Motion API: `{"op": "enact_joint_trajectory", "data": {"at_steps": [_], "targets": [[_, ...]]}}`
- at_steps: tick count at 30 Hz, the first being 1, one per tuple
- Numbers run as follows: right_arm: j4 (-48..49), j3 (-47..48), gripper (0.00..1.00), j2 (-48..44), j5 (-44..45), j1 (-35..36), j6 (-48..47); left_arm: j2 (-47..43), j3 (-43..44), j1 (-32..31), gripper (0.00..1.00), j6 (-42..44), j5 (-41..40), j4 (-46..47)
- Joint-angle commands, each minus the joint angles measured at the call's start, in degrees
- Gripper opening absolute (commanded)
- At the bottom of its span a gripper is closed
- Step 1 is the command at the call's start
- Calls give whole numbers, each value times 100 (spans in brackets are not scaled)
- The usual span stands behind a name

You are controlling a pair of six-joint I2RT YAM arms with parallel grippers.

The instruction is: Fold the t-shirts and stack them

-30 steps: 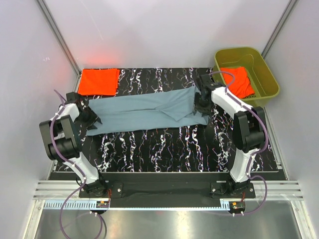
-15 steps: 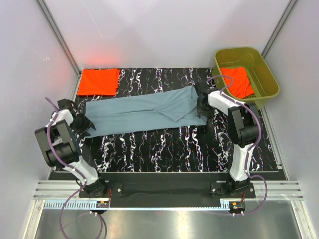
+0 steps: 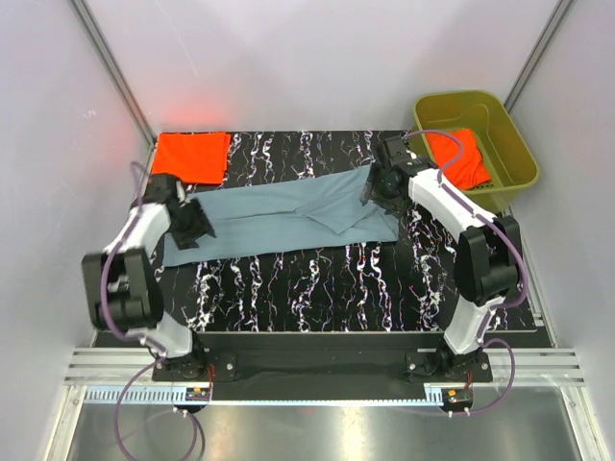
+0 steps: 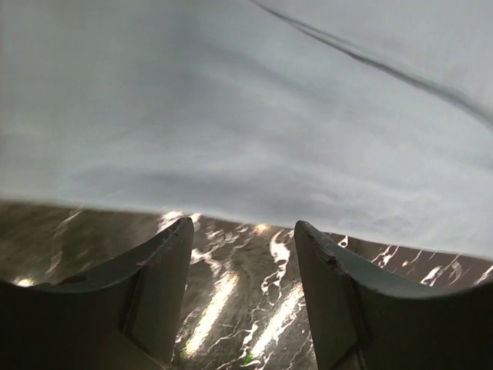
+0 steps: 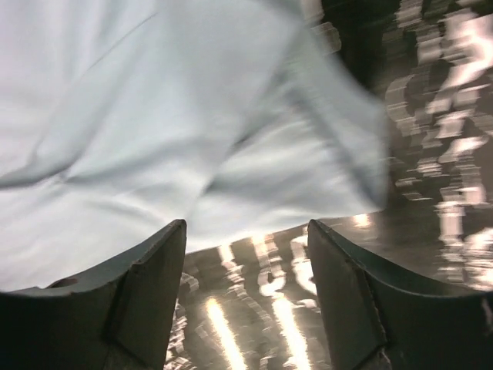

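Note:
A large blue-grey t-shirt (image 3: 279, 216) lies folded into a long band across the black marbled table (image 3: 317, 288). My left gripper (image 3: 197, 227) is at its left end and stands open. In the left wrist view the left gripper (image 4: 243, 227) has bare table between its fingers and the cloth edge (image 4: 246, 116) just past the tips. My right gripper (image 3: 377, 188) is at the shirt's right end, also open. In the right wrist view the right gripper (image 5: 246, 227) holds nothing, with the cloth (image 5: 154, 116) ahead of it. A folded orange-red t-shirt (image 3: 190, 157) lies at the back left.
An olive-green tub (image 3: 509, 144) stands at the back right of the table, with another orange-red shirt (image 3: 459, 157) in it. White walls close in the table on the left, right and back.
Both grippers have opened wider. The left gripper moved from the table's left edge in over the shirt's left end. The right gripper shifted slightly back at the right end.

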Motion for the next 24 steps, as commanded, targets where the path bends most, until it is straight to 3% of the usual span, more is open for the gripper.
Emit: {"op": "enact_joint_trajectory", "data": {"at_steps": [1,6,11,20,24], "targets": [[185,-9,72,220,-480,347,612,803,503,-406,61,380,75,91],[71,-166,72,590,-551,426,1323,1533,628,-485,61,503,-145,82],[360,-615,73,739,-411,506,1483,1684,250,-599,61,223,65,82],[405,325,73,1662,600,216,587,1368,-470,-1057,61,-463,654,65],[413,930,73,2179,811,49,-359,1087,-778,-1521,61,-762,803,73]]}}
